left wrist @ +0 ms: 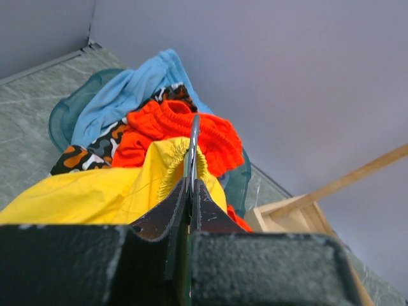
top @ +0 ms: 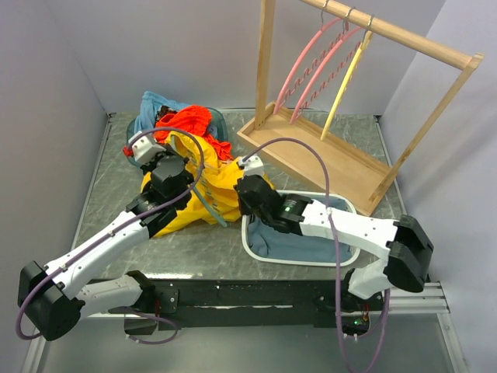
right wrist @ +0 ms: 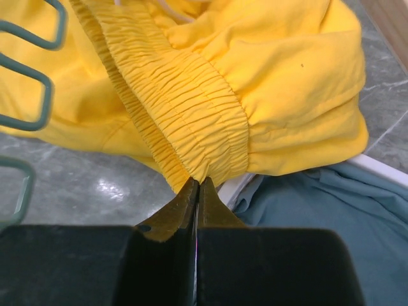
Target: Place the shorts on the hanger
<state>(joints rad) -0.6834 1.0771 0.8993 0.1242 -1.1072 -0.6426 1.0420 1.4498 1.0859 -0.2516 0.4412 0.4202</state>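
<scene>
The yellow shorts (top: 213,183) hang over the table in front of a clothes pile. My left gripper (top: 180,165) is shut on the thin metal hook (left wrist: 192,137) of the teal-green hanger (top: 210,211), right against the shorts' gathered waistband (left wrist: 175,169). The hanger's wavy bar (right wrist: 25,95) lies over the yellow fabric. My right gripper (top: 247,194) is shut on the elastic waistband (right wrist: 191,127) at the shorts' right edge, by the tray's rim.
A white tray (top: 295,264) with a blue-grey cloth (top: 287,242) sits under my right arm. A teal bin (left wrist: 60,118) behind holds an orange-red garment (top: 190,120) and a blue cloth (top: 155,103). A wooden rack (top: 349,159) at back right carries pink hangers (top: 311,70) and a yellow hanger (top: 345,81).
</scene>
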